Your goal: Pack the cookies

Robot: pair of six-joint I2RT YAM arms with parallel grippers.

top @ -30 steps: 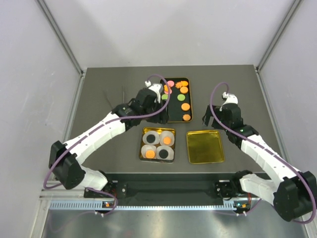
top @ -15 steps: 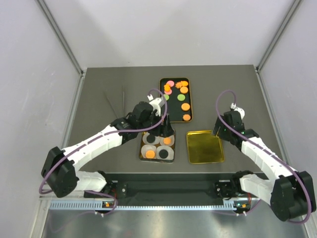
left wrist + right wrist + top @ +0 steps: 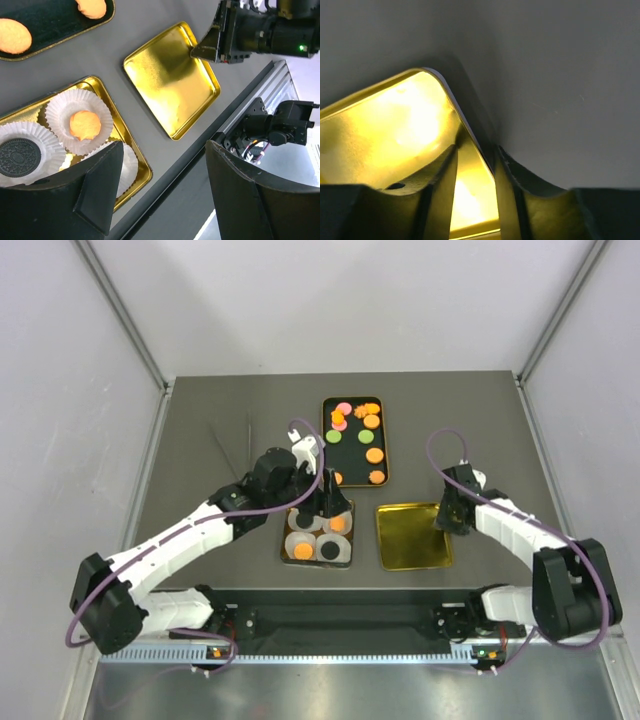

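Note:
Loose cookies [image 3: 374, 455], orange, pink and green, lie on the black tray [image 3: 350, 468] at the back. A gold tin [image 3: 347, 535] holds white cup liners; one has an orange cookie [image 3: 85, 125], another a black sandwich cookie [image 3: 17, 157]. My left gripper [image 3: 328, 506] hovers over the tin's far half, open, with nothing between its fingers [image 3: 95, 192]. The gold lid [image 3: 410, 540] lies right of the tin. My right gripper [image 3: 447, 517] stands narrowly open astride the lid's right rim [image 3: 470, 135], one finger inside the lid and one outside.
Two thin dark sticks [image 3: 232, 438] lie on the grey table at the back left. The table's metal front rail [image 3: 340, 650] runs past the arm bases. White walls close in both sides.
My left gripper came back from the black tray and now hangs over the gold tin. My right gripper dropped to the lid's right rim and narrowed its jaws around it.

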